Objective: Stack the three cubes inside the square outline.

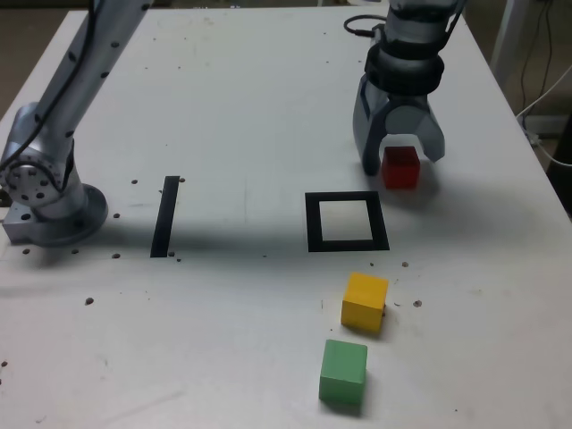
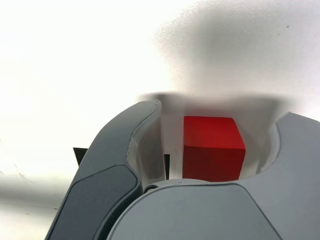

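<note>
The gripper [image 1: 399,164] is straddling the red cube [image 1: 401,166], jaws spread either side with gaps showing, just beyond the outline's [image 1: 347,222] far right corner in the exterior view. The yellow cube [image 1: 365,301] and green cube [image 1: 343,371] are sitting nearer than the outline; no writing is showing anywhere.

Three cubes: one red [image 1: 401,166], one yellow [image 1: 365,301], one green [image 1: 343,370]. One square outline [image 1: 346,222]. One black strip [image 1: 165,215].

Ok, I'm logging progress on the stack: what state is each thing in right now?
Small matte red cube: on the table, between the jaws, gaps both sides.
Yellow cube: on the table, unstacked.
Green cube: on the table, unstacked.
Black square outline: empty.
Grey gripper: open, straddling the red cube.
</note>
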Controlling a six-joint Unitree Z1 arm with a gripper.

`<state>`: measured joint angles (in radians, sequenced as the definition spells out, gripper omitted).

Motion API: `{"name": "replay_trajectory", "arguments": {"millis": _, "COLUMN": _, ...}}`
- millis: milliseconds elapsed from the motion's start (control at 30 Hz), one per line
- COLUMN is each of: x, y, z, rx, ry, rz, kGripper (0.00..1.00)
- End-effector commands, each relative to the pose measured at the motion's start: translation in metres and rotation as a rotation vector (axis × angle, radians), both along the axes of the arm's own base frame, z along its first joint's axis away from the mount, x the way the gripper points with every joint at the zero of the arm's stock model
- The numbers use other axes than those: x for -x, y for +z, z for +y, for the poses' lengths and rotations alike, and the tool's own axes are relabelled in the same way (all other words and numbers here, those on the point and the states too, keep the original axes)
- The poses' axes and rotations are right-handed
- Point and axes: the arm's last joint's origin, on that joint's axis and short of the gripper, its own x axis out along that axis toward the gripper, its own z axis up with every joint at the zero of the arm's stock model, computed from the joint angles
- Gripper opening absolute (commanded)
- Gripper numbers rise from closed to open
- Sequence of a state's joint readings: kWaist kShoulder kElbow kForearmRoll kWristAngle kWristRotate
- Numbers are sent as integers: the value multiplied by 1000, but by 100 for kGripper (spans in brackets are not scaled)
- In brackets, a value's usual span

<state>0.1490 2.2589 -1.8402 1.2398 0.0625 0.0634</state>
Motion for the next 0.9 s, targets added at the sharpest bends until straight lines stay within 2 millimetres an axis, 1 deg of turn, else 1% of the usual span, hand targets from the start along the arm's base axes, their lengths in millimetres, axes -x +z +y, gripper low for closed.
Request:
{"name": "replay_trajectory", "arguments": {"millis": 0, "x": -2, "y": -2, "z": -1, "rx": -3, "ry": -1, "rz": -6, "kGripper": 52}}
{"name": "replay_trajectory", "arguments": {"millis": 233, "x": -5, "y": -7, "z": -3, "rx": -7, "ry": -11, "rz": -10, "kGripper": 44}}
{"name": "replay_trajectory", "arguments": {"millis": 500, "x": -4, "y": -6, "z": -9, "rx": -2, "ry": -28, "rz": -12, "kGripper": 32}}
{"name": "replay_trajectory", "arguments": {"millis": 700, "x": -3, "y": -5, "z": -12, "rx": 2, "ry": -43, "rz": -5, "kGripper": 19}}
{"name": "replay_trajectory", "arguments": {"millis": 800, "x": -1, "y": -3, "z": -14, "rx": 4, "ry": -50, "rz": -8, "kGripper": 15}}
{"name": "replay_trajectory", "arguments": {"millis": 867, "x": 1, "y": 3, "z": -16, "rx": 2, "ry": -57, "rz": -15, "kGripper": 14}}
